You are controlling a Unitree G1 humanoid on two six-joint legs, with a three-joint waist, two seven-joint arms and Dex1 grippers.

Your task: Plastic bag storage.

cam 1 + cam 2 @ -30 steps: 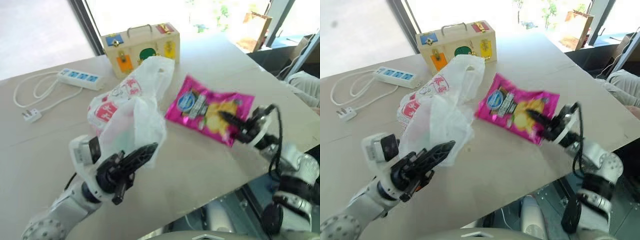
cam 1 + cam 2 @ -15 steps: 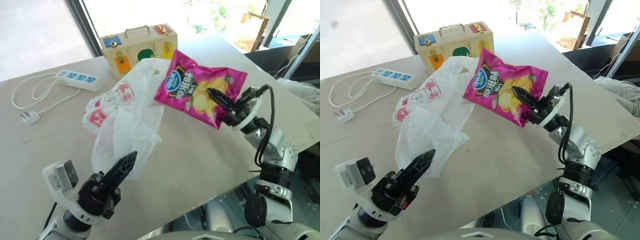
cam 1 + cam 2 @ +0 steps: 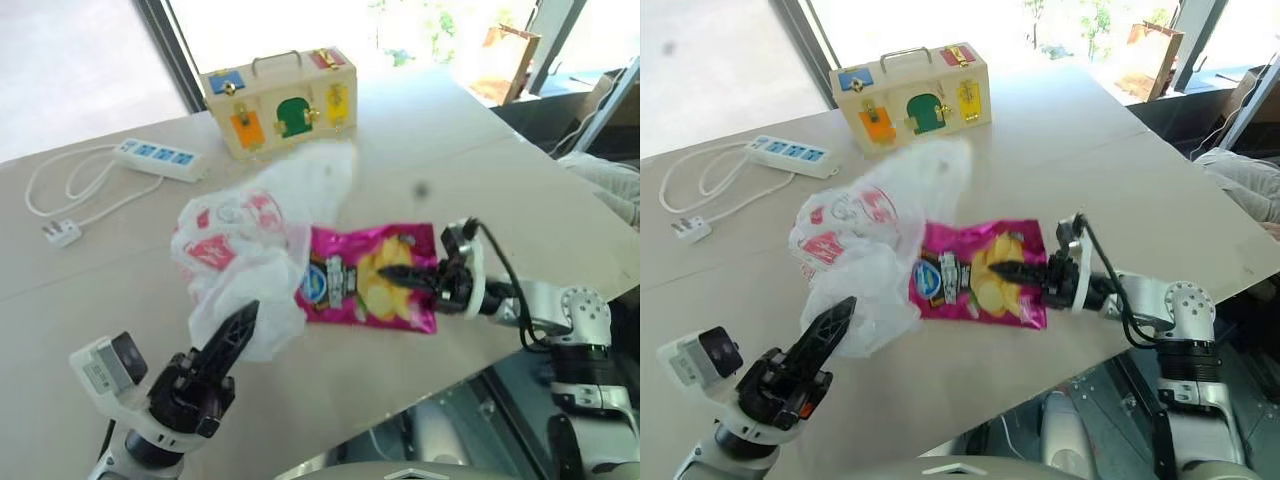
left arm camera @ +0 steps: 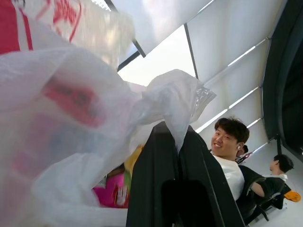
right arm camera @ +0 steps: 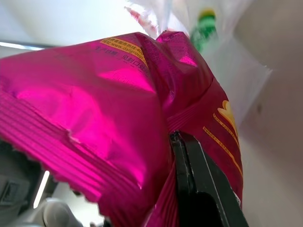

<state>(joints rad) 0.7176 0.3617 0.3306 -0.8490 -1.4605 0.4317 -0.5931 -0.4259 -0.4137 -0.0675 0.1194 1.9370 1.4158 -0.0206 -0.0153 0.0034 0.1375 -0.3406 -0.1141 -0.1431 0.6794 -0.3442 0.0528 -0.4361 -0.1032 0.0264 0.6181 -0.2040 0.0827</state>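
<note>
Magenta foil now meets white film: our right gripper [image 3: 400,277], jaws closed on the chip packet [image 3: 365,288], has swung the packet down from where it hung in the air half a second ago, near the wooden latch box [image 3: 281,100], and brought it low over the table [image 3: 470,180], its far end tucked against the mouth of the plastic bag [image 3: 245,250]. Our left gripper [image 3: 238,325] stays pinched shut on a fold of the bag's near edge, the film bunching over its black fingers [image 4: 163,156] in the left wrist view, with a glimpse of pink beneath. The bag itself has slumped since a second ago; it lies crumpled on the table between the power strip [image 3: 160,158] and the packet, its red logo [image 3: 215,250] facing up. We judge the packet is at the bag's opening but not yet inside, so the loading step is underway and the next push must slide it under the raised film. Onlookers [image 4: 229,151] show in the background of the left wrist view.
</note>
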